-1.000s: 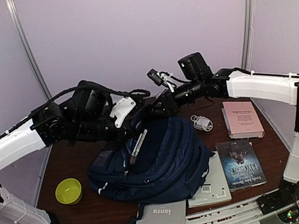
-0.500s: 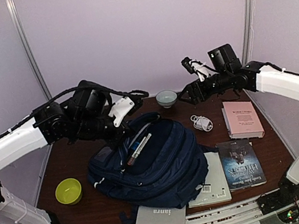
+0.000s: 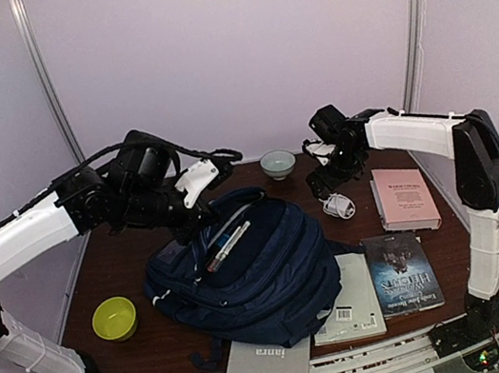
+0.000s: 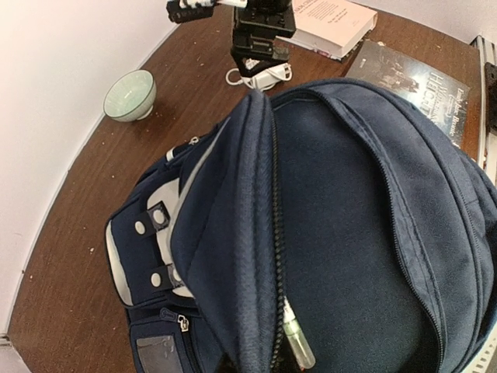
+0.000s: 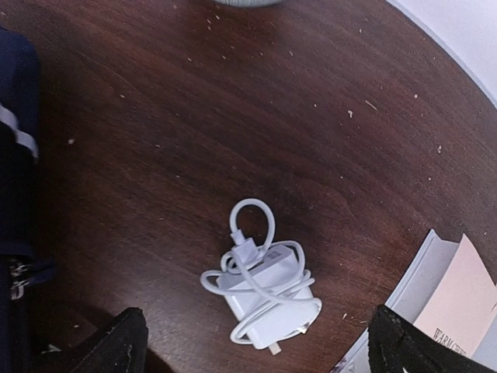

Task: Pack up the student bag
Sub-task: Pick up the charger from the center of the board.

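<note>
Right now, the student bag (image 3: 257, 282) lies in the middle of the tabletop (image 3: 114, 268) with its main zip open. Your left gripper (image 3: 194, 221) sits at the bag's far rim. The left wrist view shows the zip edge pulled up toward the camera, so the gripper looks clenched on that edge, though its fingers are out of sight. A pen (image 3: 228, 246) lies in the open mouth, and its clear greenish end (image 4: 299, 346) shows beside the zip teeth.

Your right gripper (image 5: 262, 351) hangs over a white charger (image 5: 265, 291) wrapped in its cable, with the jaws spread wide, one finger on each side and neither touching it. From above, the charger (image 3: 337, 205) lies between the bag and a pink book (image 3: 404, 198).

A pale bowl (image 3: 277, 163) stands near the far edge, well apart from a lime bowl (image 3: 114, 318) on the left. A dark book (image 3: 401, 273) lies near the pink one, with a white booklet (image 3: 356, 305) beside it, partly tucked under the bag. A grey notebook (image 3: 268, 371) overhangs the near edge.
</note>
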You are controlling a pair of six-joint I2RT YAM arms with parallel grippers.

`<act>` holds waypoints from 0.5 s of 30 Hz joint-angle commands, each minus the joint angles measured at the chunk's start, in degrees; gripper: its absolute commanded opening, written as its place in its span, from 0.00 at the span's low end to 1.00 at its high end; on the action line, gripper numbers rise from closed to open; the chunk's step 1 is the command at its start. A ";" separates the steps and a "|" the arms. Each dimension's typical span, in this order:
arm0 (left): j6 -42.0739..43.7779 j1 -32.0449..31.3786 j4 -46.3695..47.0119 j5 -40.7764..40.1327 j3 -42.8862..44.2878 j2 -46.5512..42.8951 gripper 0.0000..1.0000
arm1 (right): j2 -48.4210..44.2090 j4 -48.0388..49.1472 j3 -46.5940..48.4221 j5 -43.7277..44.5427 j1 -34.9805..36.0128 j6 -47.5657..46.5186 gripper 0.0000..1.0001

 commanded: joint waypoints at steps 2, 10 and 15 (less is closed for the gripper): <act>2.88 1.05 6.20 1.29 -0.19 -0.08 0.00 | 6.25 -7.25 5.94 6.75 -0.99 -4.66 1.00; 3.27 1.84 7.42 2.65 -1.49 -0.52 0.00 | 12.05 -8.71 8.20 2.12 -2.11 -8.25 1.00; 3.40 2.03 7.58 3.06 -1.76 -0.20 0.00 | 15.27 -8.48 8.94 -1.81 -2.54 -9.87 0.98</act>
